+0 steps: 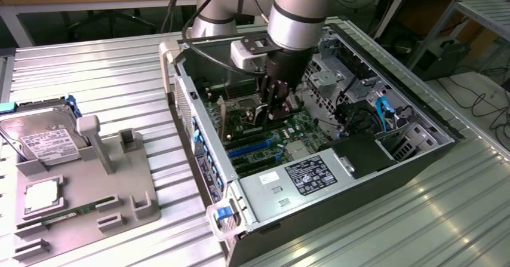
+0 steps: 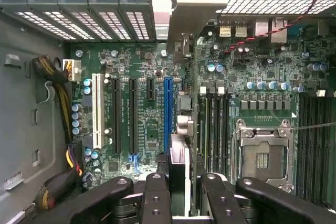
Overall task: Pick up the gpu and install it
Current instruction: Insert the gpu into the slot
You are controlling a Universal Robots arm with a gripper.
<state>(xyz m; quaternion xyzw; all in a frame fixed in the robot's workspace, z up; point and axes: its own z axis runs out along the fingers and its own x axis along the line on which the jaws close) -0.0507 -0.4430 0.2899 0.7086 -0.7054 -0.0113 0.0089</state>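
The gpu (image 2: pixel 180 156) hangs edge-on inside the open computer case (image 1: pixel 199 153), with my gripper (image 2: pixel 181 187) shut on it from above. Its silver end bracket (image 2: pixel 194 3) points toward the case's rear slot openings. The card sits just over the motherboard (image 2: pixel 147 66), beside the long blue expansion slot (image 2: pixel 167 111); whether it touches the slot I cannot tell. In the exterior view my gripper (image 1: pixel 279 109) reaches down into the middle of the case, with the gpu (image 1: pixel 239 120) toward the exterior view's left of it.
A bare processor socket (image 2: pixel 262 158) and memory slots lie beside the card. Cables (image 2: pixel 58 93) bunch at the case wall. The power supply (image 1: pixel 307 177) fills the near end. Outside, a grey fixture (image 1: pixel 119 183) carries a hard drive (image 1: pixel 44 138) and a memory stick (image 1: pixel 68 214).
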